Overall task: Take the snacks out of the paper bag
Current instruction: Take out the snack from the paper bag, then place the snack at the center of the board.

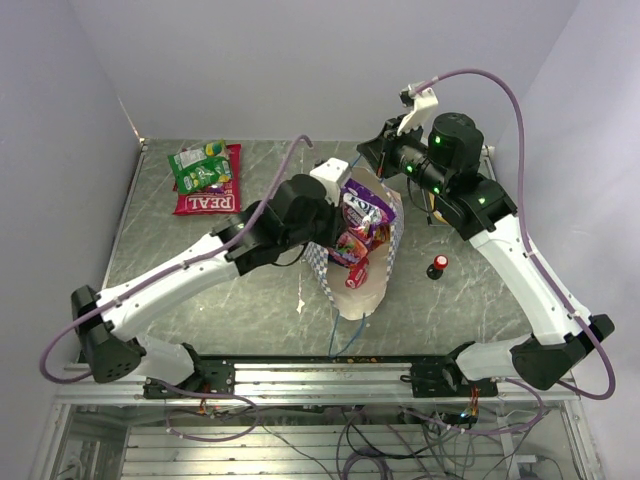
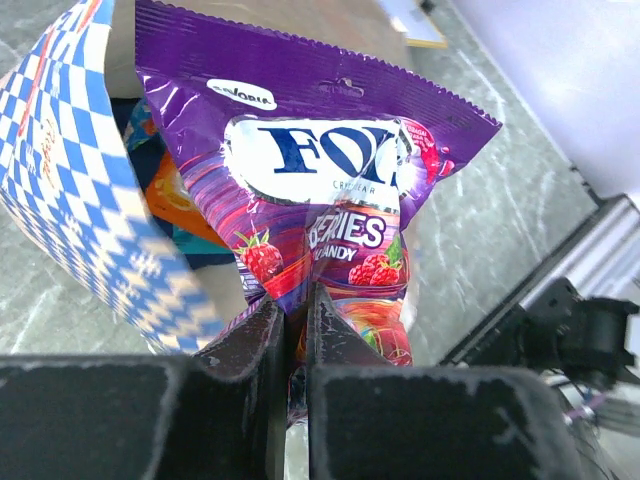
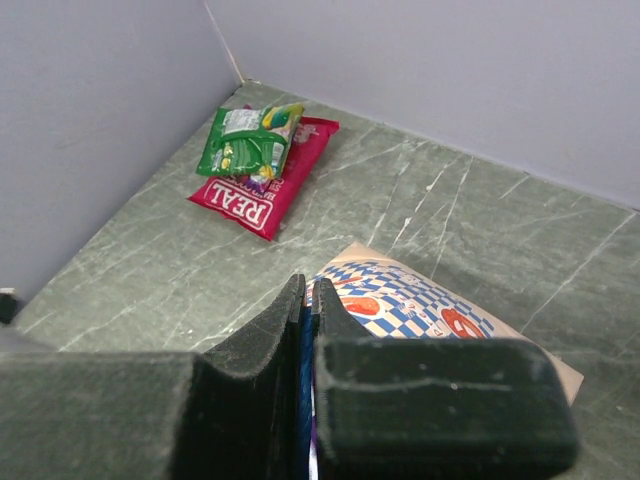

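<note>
The blue-and-white checkered paper bag point(image 1: 385, 262) lies open in the middle of the table, cream inside showing. My left gripper point(image 1: 338, 212) is shut on the lower end of a pink-purple candy bag point(image 1: 364, 211), which is lifted at the bag's mouth. In the left wrist view the candy bag point(image 2: 320, 150) fills the frame above my left gripper point(image 2: 290, 312), beside the paper bag's wall point(image 2: 90, 210) and an orange packet point(image 2: 172, 200) inside. More red snacks point(image 1: 352, 250) lie in the bag. My right gripper point(image 3: 308, 292) point(image 1: 368, 152) is shut on the bag's blue cord handle above the paper bag point(image 3: 420, 300).
A red "REAL" packet point(image 1: 207, 197) point(image 3: 265, 185) with a green packet point(image 1: 200, 165) point(image 3: 245, 140) on it lies at the back left by the wall. A small red-and-black knob point(image 1: 438, 265) stands right of the bag. Walls enclose the table on three sides.
</note>
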{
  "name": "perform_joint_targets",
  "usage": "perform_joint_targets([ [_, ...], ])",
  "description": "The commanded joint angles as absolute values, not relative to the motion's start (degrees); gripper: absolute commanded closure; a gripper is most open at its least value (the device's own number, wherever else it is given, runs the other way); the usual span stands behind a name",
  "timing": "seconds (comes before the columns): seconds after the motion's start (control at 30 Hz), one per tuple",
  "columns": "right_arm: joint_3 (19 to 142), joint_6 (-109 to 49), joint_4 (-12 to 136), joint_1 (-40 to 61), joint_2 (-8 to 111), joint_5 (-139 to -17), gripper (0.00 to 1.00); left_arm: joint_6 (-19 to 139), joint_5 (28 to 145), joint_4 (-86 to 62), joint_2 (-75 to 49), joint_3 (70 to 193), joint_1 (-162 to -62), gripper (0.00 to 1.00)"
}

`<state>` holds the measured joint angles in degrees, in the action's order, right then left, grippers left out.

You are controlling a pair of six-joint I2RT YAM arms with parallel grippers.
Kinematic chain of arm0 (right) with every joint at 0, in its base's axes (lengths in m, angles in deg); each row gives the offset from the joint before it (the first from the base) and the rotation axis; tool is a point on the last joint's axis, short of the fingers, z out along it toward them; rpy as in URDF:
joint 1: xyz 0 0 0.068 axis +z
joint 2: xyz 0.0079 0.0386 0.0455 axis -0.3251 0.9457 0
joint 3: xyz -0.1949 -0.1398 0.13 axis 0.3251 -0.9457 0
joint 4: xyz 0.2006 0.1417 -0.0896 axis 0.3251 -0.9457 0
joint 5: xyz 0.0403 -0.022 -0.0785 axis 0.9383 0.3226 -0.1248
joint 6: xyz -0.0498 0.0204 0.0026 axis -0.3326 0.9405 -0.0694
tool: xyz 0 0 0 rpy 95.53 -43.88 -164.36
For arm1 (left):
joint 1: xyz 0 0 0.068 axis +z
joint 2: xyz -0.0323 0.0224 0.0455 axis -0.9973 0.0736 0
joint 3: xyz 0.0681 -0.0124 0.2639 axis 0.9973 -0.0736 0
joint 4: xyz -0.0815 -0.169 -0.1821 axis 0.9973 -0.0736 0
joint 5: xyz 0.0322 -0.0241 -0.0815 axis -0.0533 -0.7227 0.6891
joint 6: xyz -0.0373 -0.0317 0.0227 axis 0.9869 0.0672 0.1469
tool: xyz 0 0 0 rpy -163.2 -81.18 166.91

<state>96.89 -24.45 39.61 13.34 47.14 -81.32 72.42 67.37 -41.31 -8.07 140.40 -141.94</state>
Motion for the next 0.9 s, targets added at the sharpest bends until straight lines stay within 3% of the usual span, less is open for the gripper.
perform_joint_targets([
  [0.0,95.9,-24.6,44.5,13.2,45.7,-82.8,1.00,71.0,76.4,-42.0,-14.2,141.7,-141.5,0.93],
  [0.17,95.3,-25.1,46.1,13.1,46.2,-83.8,1.00,69.6,80.5,-44.3,-19.5,141.3,-141.1,0.93],
  [0.33,96.8,-25.7,45.3,13.1,47.5,-83.4,1.00,68.2,76.8,-47.8,-22.8,143.9,-140.5,0.93],
  [0.63,95.8,-26.3,45.0,13.0,47.8,-81.9,1.00,68.5,50.6,-52.8,-25.7,147.7,-138.3,0.93],
  [0.87,98.0,-25.4,44.5,13.0,48.8,-80.9,1.00,72.1,39.7,-54.2,-27.1,148.0,-134.2,0.93],
])
